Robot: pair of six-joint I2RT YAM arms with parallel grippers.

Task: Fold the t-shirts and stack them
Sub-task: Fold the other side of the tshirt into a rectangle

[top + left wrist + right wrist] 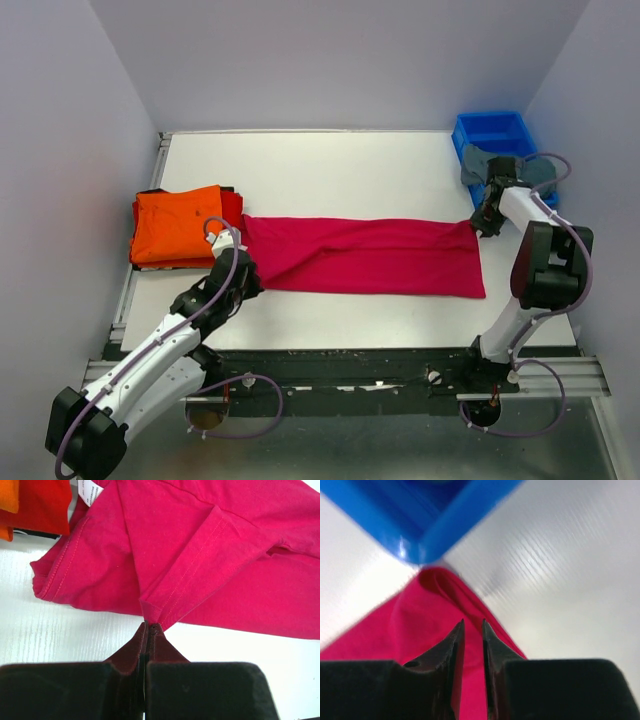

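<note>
Black fingers (125,655) of the left gripper (150,626) fill the bottom of its wrist view, pressed together on a pinched fold of the crimson-pink shirt (380,258).

Everything sits on the white table (330,160). The crimson-pink shirt lies across its middle as a long band, apparently folded lengthwise, stretched between the two arms. The left gripper has its left end, and the right gripper (487,222) is at the far right corner, just short of the blue bin (490,128). In the right wrist view those jaws stand almost together with pink cloth beyond the narrow slit, so I judge them opening, not clamped on that corner.

At the table's left edge the orange shirt (175,225) lies folded on a red shirt (232,205), whose edge shows beside it. The pink band's left end reaches that stack. A grey-teal shirt (480,160) hangs over the bin's near rim. Smallest is a white label (90,491) near the pink shirt's left end.

The step in hand looks like halving the band end over end. To do it well:
- Hold even tension so the lengthwise fold does not open.
- Lift the right end only a little and clear of the bin's corner.
- Carry it low towards the left until the edges meet.
- Let go only once the cloth lies flat.

Only the left gripper holds the cloth, at a single point, so the free corners may sag and will need watching.
</note>
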